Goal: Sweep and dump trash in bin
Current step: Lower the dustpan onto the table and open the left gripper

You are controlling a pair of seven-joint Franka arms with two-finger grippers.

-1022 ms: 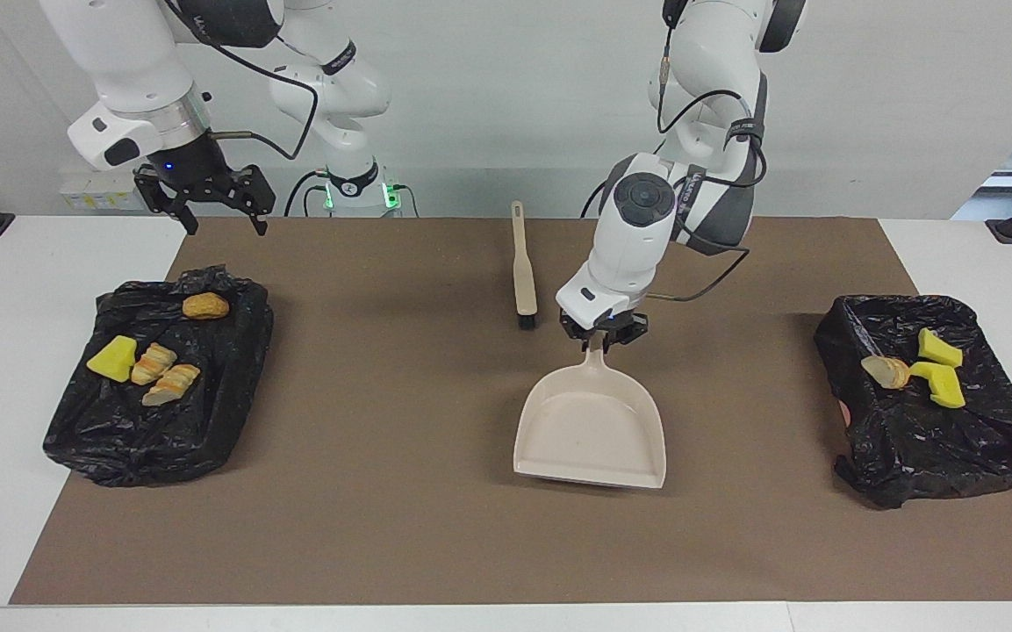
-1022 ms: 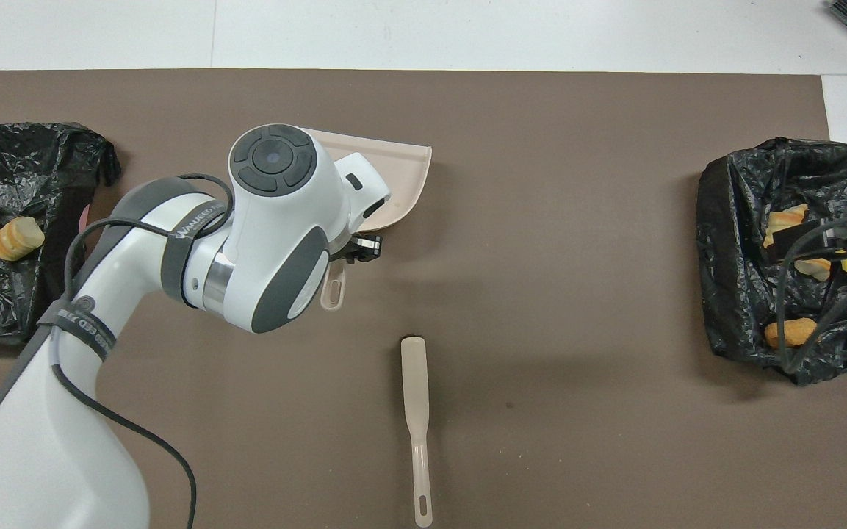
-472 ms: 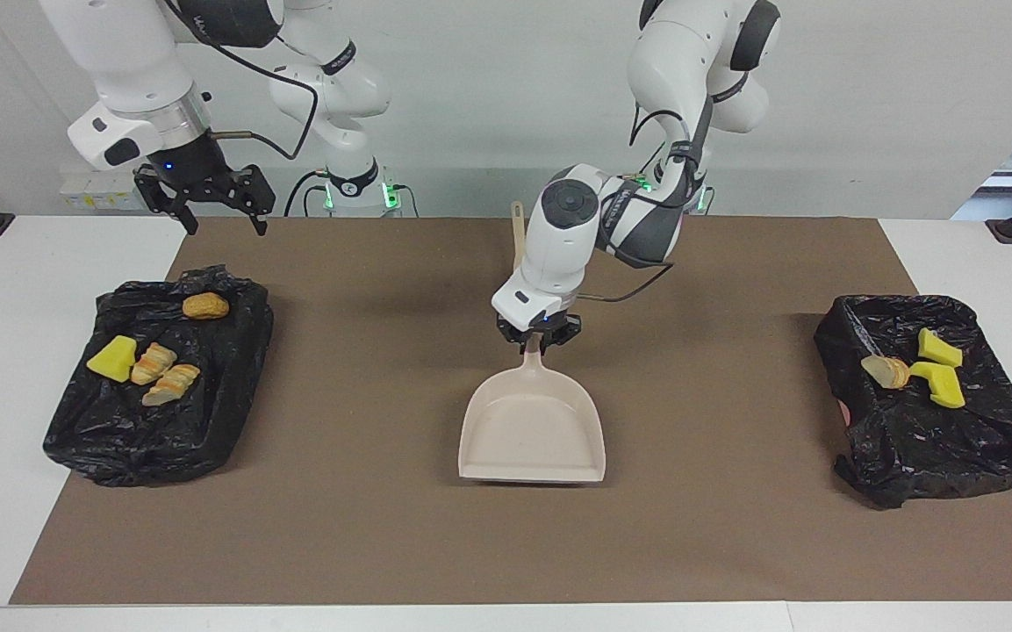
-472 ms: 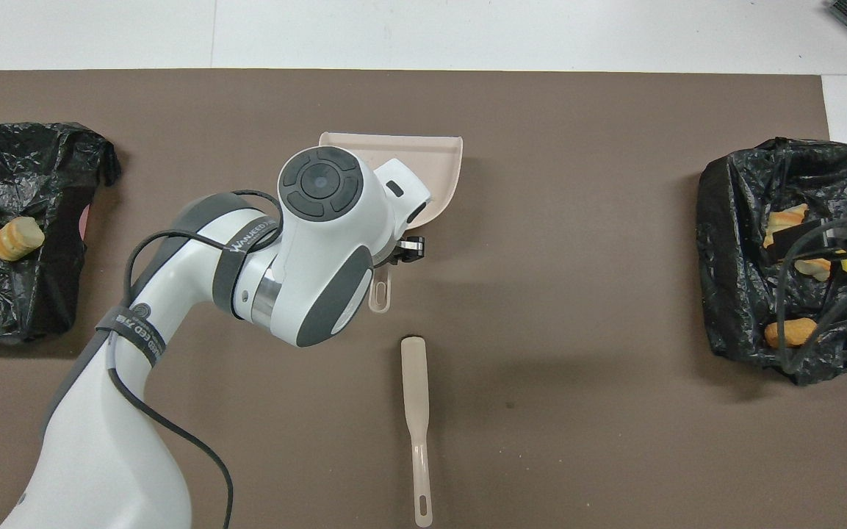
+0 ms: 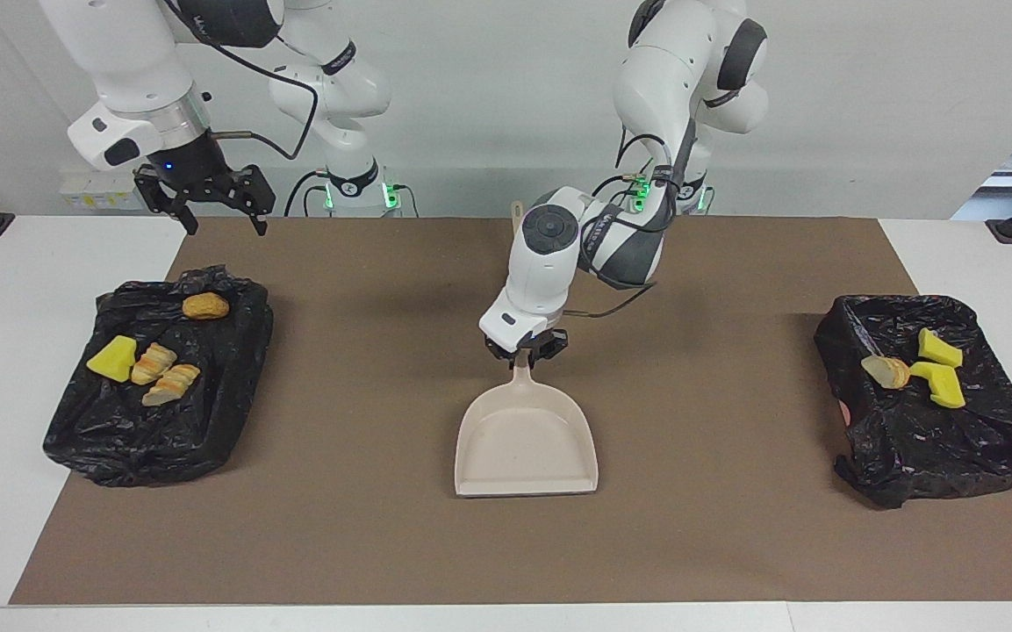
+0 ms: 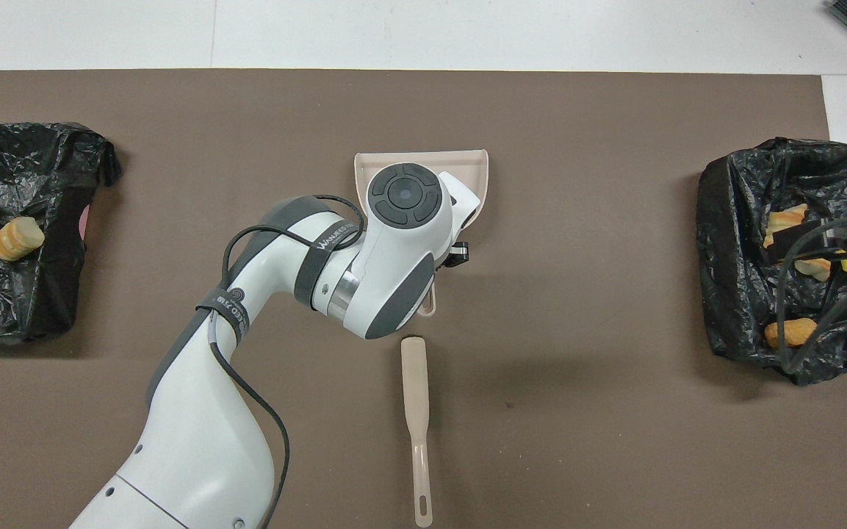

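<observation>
With its fingers clenched on the handle of the flat beige plastic dustpan (image 5: 527, 443), apparently resting on the brown mat (image 5: 383, 544), the left gripper (image 5: 527, 349) should release gently, while the right gripper (image 5: 207, 198) waits with fingers spread over the mat's edge.

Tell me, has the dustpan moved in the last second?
Yes. The dustpan, held at its handle by the left gripper, has slid toward the right arm's end of the table, away from the bin at the left arm's end; the brush has stayed put.
</observation>
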